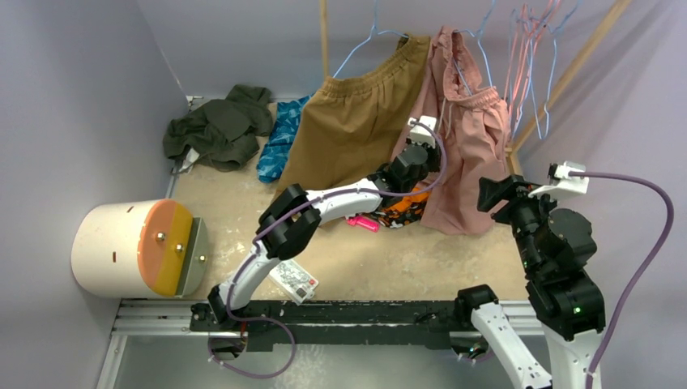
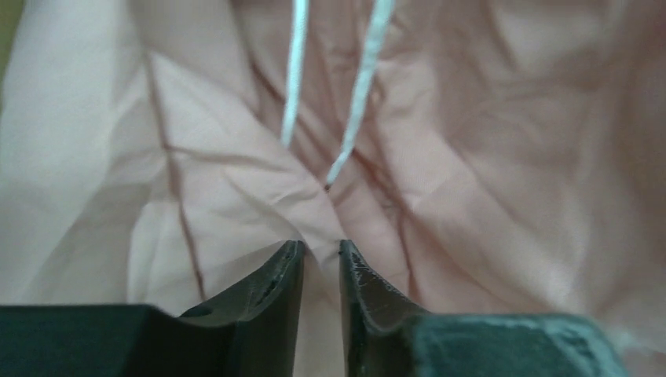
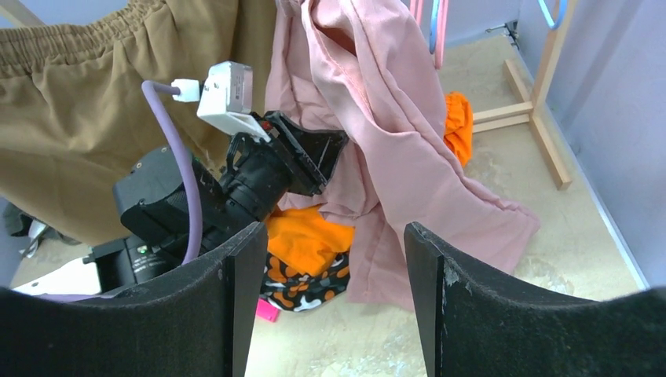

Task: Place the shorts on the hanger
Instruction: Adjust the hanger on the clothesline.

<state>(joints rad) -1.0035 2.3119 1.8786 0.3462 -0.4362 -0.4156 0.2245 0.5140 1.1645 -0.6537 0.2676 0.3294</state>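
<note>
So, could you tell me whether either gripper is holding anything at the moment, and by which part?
The left gripper is at the pink shorts just below the drawstring but holds nothing; the right gripper holds nothing.

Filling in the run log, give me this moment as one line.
left end effector: nearly closed at pink shorts, empty | right end effector: open, empty | pink shorts: hanging, lower hem on table
</note>
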